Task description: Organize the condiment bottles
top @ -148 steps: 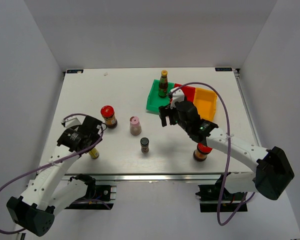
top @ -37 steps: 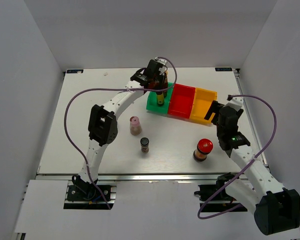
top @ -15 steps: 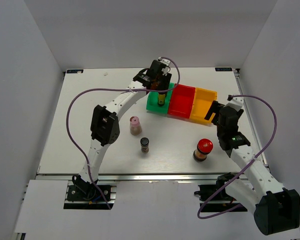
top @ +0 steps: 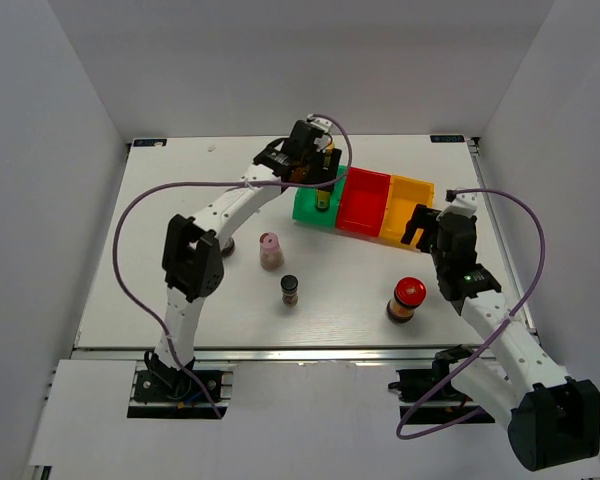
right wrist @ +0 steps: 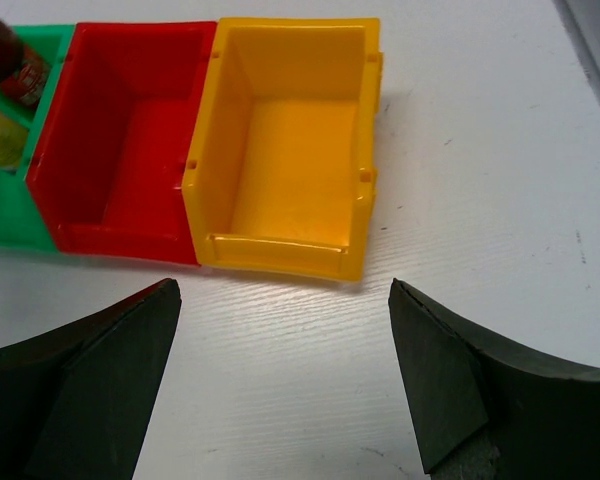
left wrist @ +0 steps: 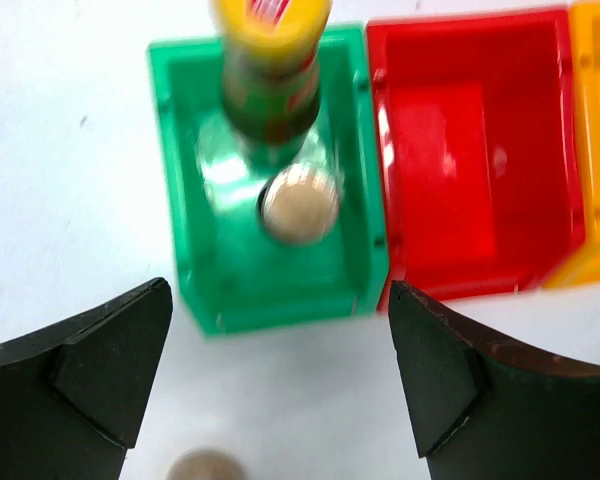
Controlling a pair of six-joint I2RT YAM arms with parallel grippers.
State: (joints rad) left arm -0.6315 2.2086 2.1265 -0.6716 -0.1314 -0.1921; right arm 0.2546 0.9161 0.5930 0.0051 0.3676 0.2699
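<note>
Left gripper [left wrist: 278,335] hangs spread above the green plastic bin [left wrist: 180,200] near the far edge, two slim dark yellow-labelled bottles [left wrist: 270,95] inside; right gripper [right wrist: 280,310] spread too.

- Overhead view: bright, even light on the white tabletop [top: 170,160]; shadows are soft and short.
- Left wrist view is blurred: the green plastic bin [left wrist: 280,312] ahead of the jaws and the slim dark yellow-labelled bottles [left wrist: 270,95] in it smear, with pale glare on its floor.
- Right wrist view is sharp: the orange plastic bin [right wrist: 280,255] ahead of the jaws is crisp-edged.
</note>
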